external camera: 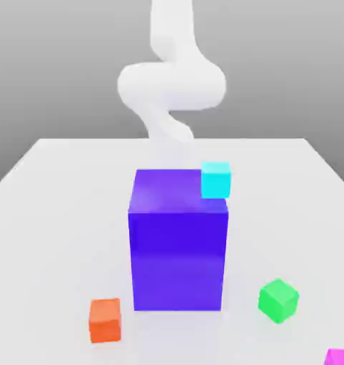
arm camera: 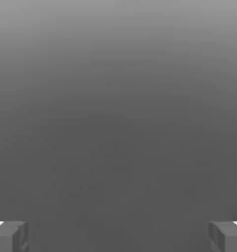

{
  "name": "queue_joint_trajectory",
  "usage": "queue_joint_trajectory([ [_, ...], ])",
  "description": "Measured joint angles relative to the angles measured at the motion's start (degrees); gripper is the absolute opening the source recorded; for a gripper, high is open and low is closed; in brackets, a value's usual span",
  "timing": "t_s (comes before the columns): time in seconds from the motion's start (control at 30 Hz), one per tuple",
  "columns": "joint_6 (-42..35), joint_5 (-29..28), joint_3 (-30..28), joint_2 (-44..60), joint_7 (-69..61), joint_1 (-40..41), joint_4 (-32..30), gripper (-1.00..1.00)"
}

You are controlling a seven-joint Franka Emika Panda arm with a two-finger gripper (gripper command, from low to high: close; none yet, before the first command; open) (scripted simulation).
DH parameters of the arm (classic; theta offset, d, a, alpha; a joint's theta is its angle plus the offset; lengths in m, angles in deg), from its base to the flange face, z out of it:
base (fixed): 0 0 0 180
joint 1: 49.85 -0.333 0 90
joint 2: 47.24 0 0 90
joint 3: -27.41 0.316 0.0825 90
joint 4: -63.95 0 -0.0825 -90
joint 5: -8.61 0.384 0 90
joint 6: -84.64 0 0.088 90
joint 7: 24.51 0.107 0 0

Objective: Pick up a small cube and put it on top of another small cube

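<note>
Over on the exterior view's left, the white table (external camera: 53, 185) is lying bare at its far side, and nearer the front an orange cube (external camera: 105, 320) is sitting flat on it, just off the lower corner of the big block. In the middle, a tall blue-violet block (external camera: 178, 246) is standing upright on the table, much bigger than anything else here. Behind and above it the white robot arm (external camera: 171, 82) is curving up out of the picture, well above the block. A small cyan cube (external camera: 216, 179) is showing at the block's top edge toward the exterior view's right; I cannot tell whether it is resting on the block or standing behind it. Further right, a green cube (external camera: 278, 300) is sitting on the table near the front, turned slightly askew, apart from the block. A magenta cube (external camera: 340, 357) is peeking in at the front corner, cut by the edge.

In the hand view, the gripper (arm camera: 118, 236) is spread wide, its two grey fingertips (arm camera: 10, 236) standing far apart and pinching nothing, with only plain grey between them.
</note>
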State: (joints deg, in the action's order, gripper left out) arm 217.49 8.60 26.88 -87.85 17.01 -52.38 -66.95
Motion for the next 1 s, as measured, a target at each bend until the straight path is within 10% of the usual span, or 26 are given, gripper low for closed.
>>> queue_joint_trajectory([
  [1.0, 12.81, -2.29, 5.03, 62.69, -50.35, -17.83, 10.59, 0.00],
])
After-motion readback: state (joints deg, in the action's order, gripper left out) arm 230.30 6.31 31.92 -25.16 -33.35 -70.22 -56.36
